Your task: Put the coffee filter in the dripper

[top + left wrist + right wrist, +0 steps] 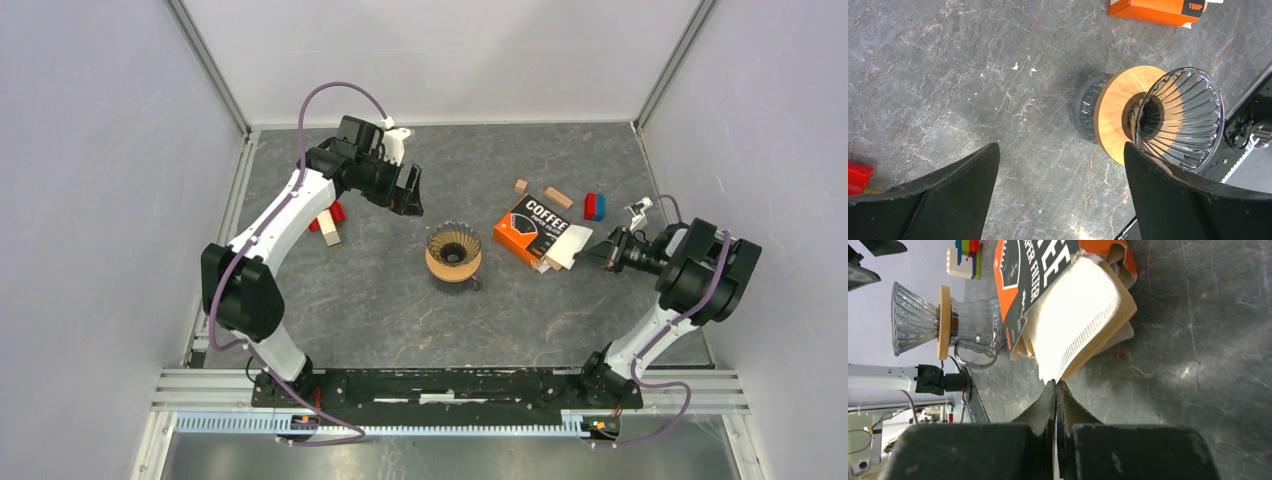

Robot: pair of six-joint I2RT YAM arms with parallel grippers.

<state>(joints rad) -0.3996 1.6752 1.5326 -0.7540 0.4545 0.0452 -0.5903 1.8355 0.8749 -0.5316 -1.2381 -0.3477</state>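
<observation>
- Bench (380, 300): dark grey slab with a marbled, veined look and a matte finish.
- Dripper (453, 250): smoky see-through cone with ribbed walls. It stands upright at mid-bench, axis vertical, wide mouth up. The top view looks straight down into it, and it holds no paper.
- The dripper's neck passes through a flat round wooden collar (1113, 115), tan with visible grain. Below that is a clear ribbed base (975, 322) with a thin loop handle.
- Coffee filter (570, 245): a stack of thin white paper sheets lying flat, off to the right of the dripper and well apart from it.
- The stack sticks out of the torn open end of the orange box (530, 228). In the right wrist view one edge has a crimped, dotted seam (1083, 315). The free corner points at the right arm.
- Right pincer (1055, 386): black fingers pressed together with no gap, tips at that free corner. I can't tell if a sheet is caught between them.
- Left pincer (1058, 195): jaws spread wide and holding nothing. It hangs above the bench just behind the dripper, which sits beside its right finger in the wrist view.
- Part of the filter stack is hidden inside the box. The box lettering is cut off in the right wrist view, and the left wrist view shows only part of the box.
- Small wooden and coloured blocks (594, 206) sit behind the box, with more (330, 222) under the left arm, partly hidden.
</observation>
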